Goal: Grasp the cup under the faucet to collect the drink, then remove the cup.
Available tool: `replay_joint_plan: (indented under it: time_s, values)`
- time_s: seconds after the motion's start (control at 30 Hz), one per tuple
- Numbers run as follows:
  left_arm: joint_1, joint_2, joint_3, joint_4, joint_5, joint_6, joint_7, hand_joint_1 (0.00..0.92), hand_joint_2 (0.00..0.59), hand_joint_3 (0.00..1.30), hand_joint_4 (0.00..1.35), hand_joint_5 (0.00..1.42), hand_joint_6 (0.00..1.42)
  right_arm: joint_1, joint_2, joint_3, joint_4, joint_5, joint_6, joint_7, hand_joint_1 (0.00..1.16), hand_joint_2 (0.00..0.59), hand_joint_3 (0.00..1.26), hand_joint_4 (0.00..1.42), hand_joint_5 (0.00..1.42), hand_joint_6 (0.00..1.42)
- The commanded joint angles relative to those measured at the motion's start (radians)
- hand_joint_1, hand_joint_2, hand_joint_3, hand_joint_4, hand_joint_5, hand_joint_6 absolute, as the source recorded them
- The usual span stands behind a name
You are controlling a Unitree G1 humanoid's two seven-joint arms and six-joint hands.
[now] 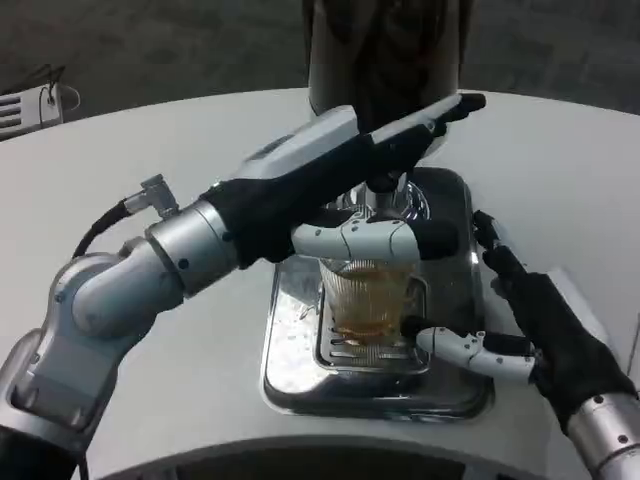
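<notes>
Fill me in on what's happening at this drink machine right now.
The robot's left hand reaches up to the dispenser, apparently working the faucet. A ribbed glass cup sits on the metal drip tray beneath it, partly filled with amber drink. The right hand is beside the cup, fingers near it, but a firm grip can't be confirmed.

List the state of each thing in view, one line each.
cup: upright on the drip tray, amber drink inside.
drip tray: flat on the table.
left hand: reaching over the cup toward the dispenser.
right hand: beside the cup, fingers spread.
</notes>
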Motion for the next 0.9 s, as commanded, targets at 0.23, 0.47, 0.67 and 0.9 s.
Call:
replay_joint_plan:
  time_s: [0.23,0.47,0.67,0.9]
  values:
    - [0.056,0.030,-0.019,-0.012,0.031,0.043,-0.043,0.000,0.000,0.05,0.00,0.05,0.06,-0.061,0.009,0.026,0.077,0.027,-0.040,-0.025,0.83,0.193,0.00,0.00,0.00,0.02]
    - [0.075,0.044,-0.008,-0.050,0.024,0.059,-0.041,0.000,0.000,0.05,0.00,0.05,0.06,-0.082,0.010,0.038,0.110,0.037,-0.048,-0.033,0.83,0.196,0.00,0.00,0.00,0.02]
    - [0.091,0.048,0.009,-0.073,0.016,0.058,-0.030,0.000,0.000,0.05,0.00,0.05,0.06,-0.098,0.012,0.044,0.129,0.046,-0.055,-0.036,0.82,0.199,0.00,0.00,0.00,0.03]
    - [0.144,0.026,0.067,-0.106,-0.005,0.007,0.045,0.000,0.000,0.06,0.00,0.06,0.08,-0.110,0.016,0.049,0.140,0.056,-0.061,-0.037,0.82,0.207,0.00,0.00,0.00,0.03]
